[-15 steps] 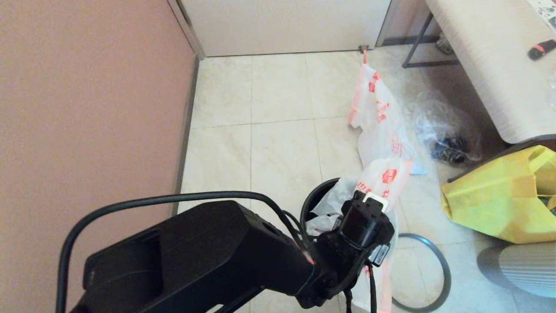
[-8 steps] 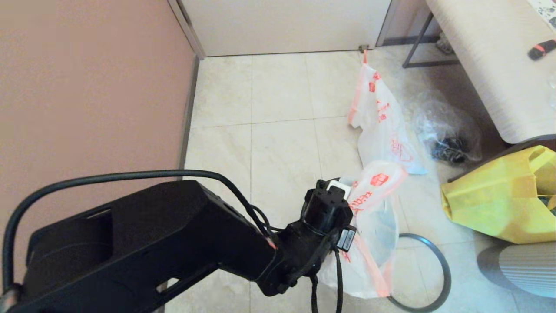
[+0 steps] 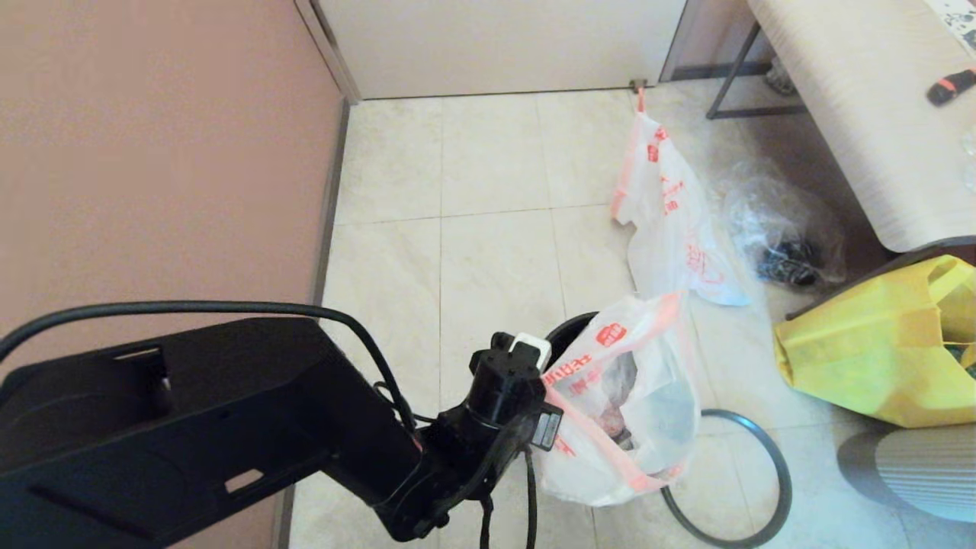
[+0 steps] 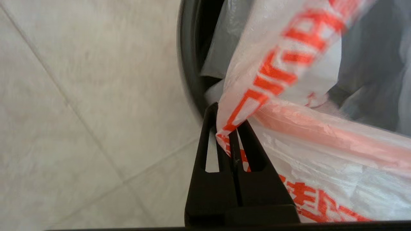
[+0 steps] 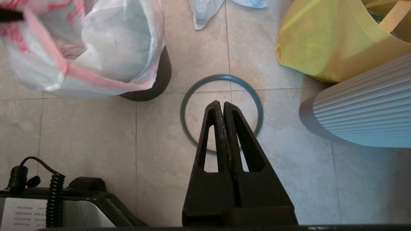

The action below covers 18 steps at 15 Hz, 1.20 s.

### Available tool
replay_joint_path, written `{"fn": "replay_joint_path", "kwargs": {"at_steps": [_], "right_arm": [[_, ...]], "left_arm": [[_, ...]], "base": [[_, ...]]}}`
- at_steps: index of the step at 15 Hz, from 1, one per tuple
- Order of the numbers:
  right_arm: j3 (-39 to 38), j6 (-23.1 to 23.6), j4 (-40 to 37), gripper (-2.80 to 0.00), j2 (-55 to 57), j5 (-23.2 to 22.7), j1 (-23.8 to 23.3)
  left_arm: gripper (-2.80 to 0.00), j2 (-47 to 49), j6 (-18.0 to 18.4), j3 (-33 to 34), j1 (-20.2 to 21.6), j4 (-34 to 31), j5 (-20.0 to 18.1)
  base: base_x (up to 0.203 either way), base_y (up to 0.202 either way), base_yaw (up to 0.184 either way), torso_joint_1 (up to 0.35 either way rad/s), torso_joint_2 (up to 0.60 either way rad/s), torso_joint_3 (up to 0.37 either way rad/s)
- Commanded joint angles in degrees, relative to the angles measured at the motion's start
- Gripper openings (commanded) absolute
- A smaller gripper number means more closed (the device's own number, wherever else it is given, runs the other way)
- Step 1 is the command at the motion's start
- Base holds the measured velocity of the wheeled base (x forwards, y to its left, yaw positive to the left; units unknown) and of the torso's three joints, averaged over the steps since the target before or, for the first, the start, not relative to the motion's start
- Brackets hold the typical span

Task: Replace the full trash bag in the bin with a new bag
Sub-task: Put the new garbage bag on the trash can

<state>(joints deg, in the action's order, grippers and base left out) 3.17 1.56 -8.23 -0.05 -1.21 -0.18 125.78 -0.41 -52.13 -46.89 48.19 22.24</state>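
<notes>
Left gripper (image 4: 231,128) clamped on the hem of the full trash bag (image 3: 633,404), which sits in the bin (image 5: 159,77). Right gripper (image 5: 222,107) closed, empty, above the loose hoop (image 5: 221,112). New bag (image 3: 671,221) lies farther off.

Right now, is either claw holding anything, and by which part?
Left claw pinches the full trash bag by its printed top edge, beside the orange hem. Right claw is shut on nothing.

In the left wrist view, the printed edge of the full trash bag (image 4: 289,64) is pinched between the closed fingers of the left gripper (image 4: 228,125) (orange-red lettering runs across the plastic). The bin (image 4: 189,64) is seen behind, on the tiled floor (image 4: 80,112).
</notes>
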Motion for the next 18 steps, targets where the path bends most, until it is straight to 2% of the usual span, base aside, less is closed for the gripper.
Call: {"fn": "replay_joint_path", "kwargs": {"at_steps": [1, 4, 7, 10, 13, 15, 18], "right_arm": [[0.0, 0.0, 0.0, -2.80, 0.0, 0.0, 0.0], [0.1, 0.0, 0.0, -2.80, 0.0, 0.0, 0.0], [0.0, 0.1, 0.0, -2.80, 0.0, 0.0, 0.0], [0.0, 0.6, 0.0, -2.80, 0.0, -0.1, 0.0], [0.4, 4.0, 0.0, -2.80, 0.0, 0.0, 0.0], [4.9, 4.2, -1.3, -2.80, 1.0, 0.0, 0.0], [13.0, 4.0, -3.3, -2.80, 13.0, 0.5, 0.0]], "left_arm": [[-2.80, -0.1, 0.2, 3.6, 0.9, 2.1, 0.2], [-2.80, 1.7, 0.8, 5.2, 6.6, 3.1, 0.2], [-2.80, 4.7, 1.5, 5.4, 9.5, 3.6, 0.2], [-2.80, 5.4, 3.4, 6.8, 8.3, 9.7, 0.1], [-2.80, 4.7, 3.7, 7.1, 5.9, 10.4, 0.2], [-2.80, 4.0, 3.5, 8.2, 5.4, 10.6, 0.2], [-2.80, 3.2, 3.3, 10.2, 4.8, 12.5, 0.1]], "base": [[0.000, 0.000, 0.000, 0.000, 0.00, 0.000], [0.000, 0.000, 0.000, 0.000, 0.00, 0.000], [0.000, 0.000, 0.000, 0.000, 0.00, 0.000], [0.000, 0.000, 0.000, 0.000, 0.00, 0.000], [0.000, 0.000, 0.000, 0.000, 0.00, 0.000], [0.000, 0.000, 0.000, 0.000, 0.00, 0.000], [0.000, 0.000, 0.000, 0.000, 0.00, 0.000]]}}
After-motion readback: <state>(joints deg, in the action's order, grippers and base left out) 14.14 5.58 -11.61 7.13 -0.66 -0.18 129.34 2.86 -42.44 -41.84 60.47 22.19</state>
